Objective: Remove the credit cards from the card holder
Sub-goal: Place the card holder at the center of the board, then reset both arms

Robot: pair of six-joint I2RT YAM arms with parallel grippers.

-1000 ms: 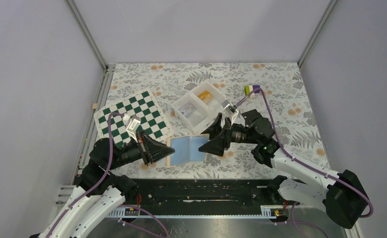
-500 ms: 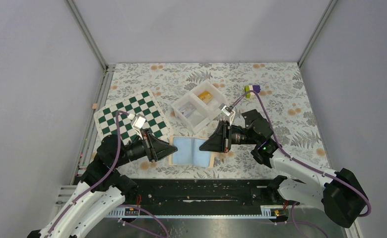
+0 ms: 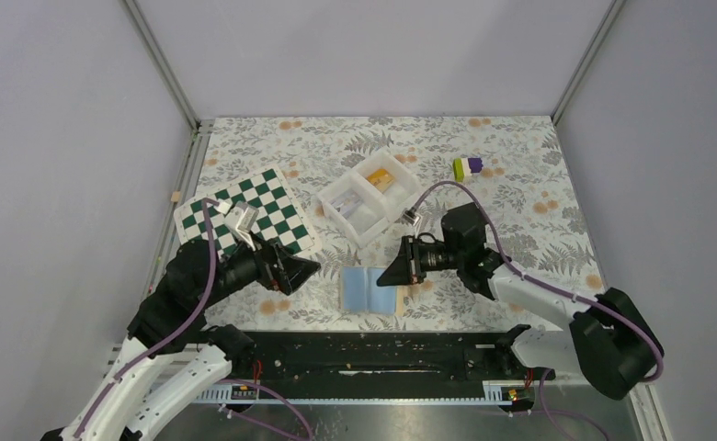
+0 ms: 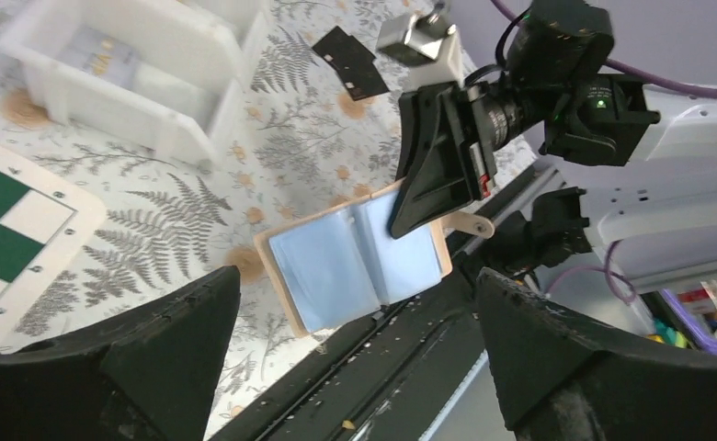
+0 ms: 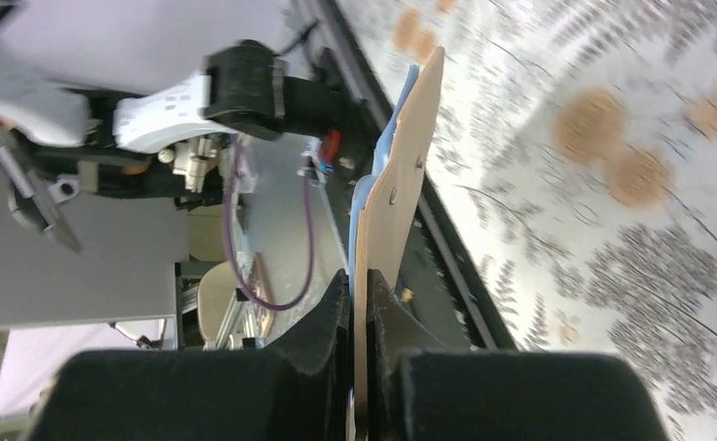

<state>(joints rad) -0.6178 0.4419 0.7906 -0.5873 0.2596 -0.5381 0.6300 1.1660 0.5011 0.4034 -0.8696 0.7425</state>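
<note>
Right claw [image 3: 394, 276] clamping card holder [image 3: 364, 288] edge, tilted

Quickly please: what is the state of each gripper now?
Left gripper: open, holding nothing.
Right gripper: shut on the card holder.

Card holder [image 3: 370, 290]: pale blue glossy panels, tan border; the cover's outer face is plain tan in the right wrist view.
Chequered board [image 3: 244, 220]: green and white squares, white rim.
Two-compartment tray [image 3: 358, 223]: plain white, with something yellow-orange [image 3: 381, 181] in the far compartment.
Table cover [image 3: 520, 184]: white ground, grey fern print, scattered orange blossoms.
Small block [image 3: 467, 167]: purple and white with a lime-green end.
Left gripper [image 3: 307, 267] and right gripper [image 3: 390, 276]: matte black.
Arm links [image 3: 539, 299]: white, with black joints.
Cables [image 3: 483, 197]: purple.
Walls [image 3: 373, 55]: flat pale lilac-grey.
</note>
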